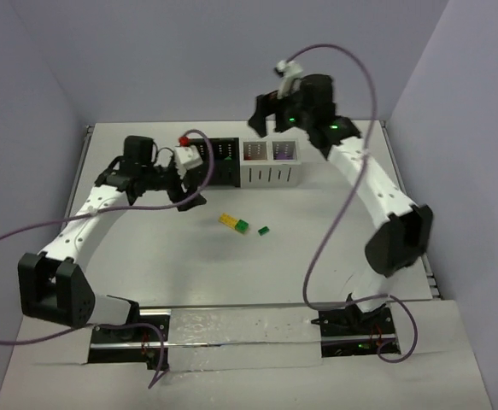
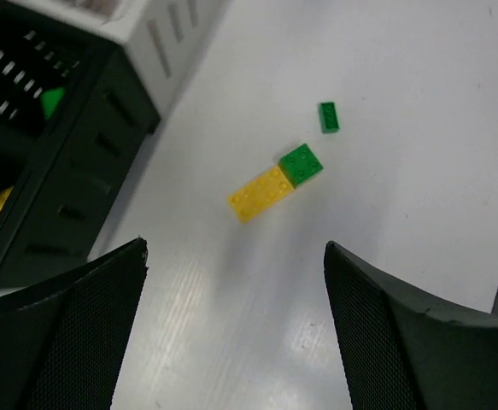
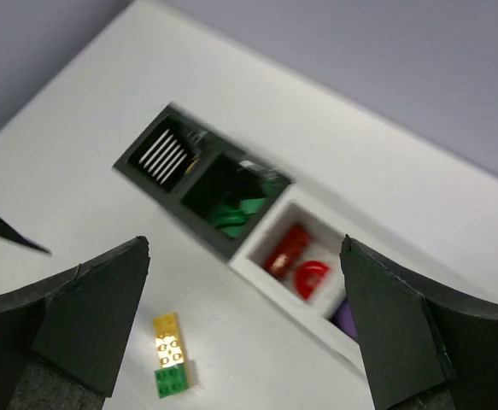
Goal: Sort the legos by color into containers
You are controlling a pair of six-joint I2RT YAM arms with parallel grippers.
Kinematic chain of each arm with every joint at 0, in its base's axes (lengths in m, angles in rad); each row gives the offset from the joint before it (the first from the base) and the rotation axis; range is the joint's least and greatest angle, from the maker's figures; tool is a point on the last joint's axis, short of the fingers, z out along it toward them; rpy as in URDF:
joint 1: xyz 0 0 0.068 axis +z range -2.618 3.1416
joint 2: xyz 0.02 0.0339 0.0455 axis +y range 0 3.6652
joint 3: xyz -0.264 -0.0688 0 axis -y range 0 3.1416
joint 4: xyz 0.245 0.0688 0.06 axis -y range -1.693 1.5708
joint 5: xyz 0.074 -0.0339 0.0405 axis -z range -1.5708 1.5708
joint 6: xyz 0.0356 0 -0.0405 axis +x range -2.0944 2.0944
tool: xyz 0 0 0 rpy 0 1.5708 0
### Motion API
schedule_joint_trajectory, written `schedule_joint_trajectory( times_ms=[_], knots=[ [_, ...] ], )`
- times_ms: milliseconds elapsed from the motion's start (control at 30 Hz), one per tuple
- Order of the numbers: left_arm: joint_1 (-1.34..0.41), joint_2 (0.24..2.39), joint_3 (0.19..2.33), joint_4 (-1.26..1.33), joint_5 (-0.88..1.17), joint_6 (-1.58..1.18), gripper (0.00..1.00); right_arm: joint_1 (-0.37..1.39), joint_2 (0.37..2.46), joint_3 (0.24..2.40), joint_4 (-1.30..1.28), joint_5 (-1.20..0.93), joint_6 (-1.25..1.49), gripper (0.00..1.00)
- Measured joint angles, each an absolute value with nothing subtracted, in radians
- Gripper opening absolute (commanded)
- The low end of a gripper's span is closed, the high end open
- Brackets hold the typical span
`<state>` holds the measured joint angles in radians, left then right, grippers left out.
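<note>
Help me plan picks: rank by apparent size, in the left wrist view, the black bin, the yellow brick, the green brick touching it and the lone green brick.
1. black bin
2. yellow brick
3. green brick touching it
4. lone green brick, though slightly farther from the camera

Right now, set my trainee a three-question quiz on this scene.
1. True or false: the yellow brick touches a green brick.
2. In the right wrist view, the fully visible white bin holds which colour? A green, B red, C yellow.
3. How many bricks lie loose on the table?
Key: 1 true; 2 B; 3 three.
</note>
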<state>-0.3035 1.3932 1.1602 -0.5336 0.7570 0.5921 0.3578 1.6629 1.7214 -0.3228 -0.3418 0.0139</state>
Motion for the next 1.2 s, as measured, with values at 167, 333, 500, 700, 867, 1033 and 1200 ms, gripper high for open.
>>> schedule_joint_trajectory(
  times_ms=[167,333,500,700,867,1033,1200],
  knots=[
    [-0.496,1.529,1.248,-0.653,0.712,0.835,0.88,0.223,1.382,1.531,-0.323,-0.343,-0.006,1.0],
    [-0.606,1.714,1.363,-0.727,0.667,1.01,0.86,0.152,1.198,1.287,-0.388,-0.354,-0.043,1.0],
    [-0.667,1.855,1.423,-0.779,0.604,1.115,0.83,0.102,1.12,1.089,-0.453,-0.341,-0.065,1.0],
    [-0.716,1.957,1.47,-0.803,0.534,1.179,0.8,0.073,1.057,1.021,-0.504,-0.333,-0.089,1.0],
    [-0.727,2.015,1.518,-0.82,0.486,1.196,0.75,0.067,1.05,1.021,-0.503,-0.334,-0.099,1.0],
    [-0.727,2.041,1.528,-0.819,0.45,1.202,0.68,0.067,1.05,1.021,-0.503,-0.334,-0.103,1.0],
    [-0.728,2.046,1.528,-0.819,0.422,1.209,0.61,0.066,1.05,1.021,-0.503,-0.335,-0.105,1.0]
  ],
)
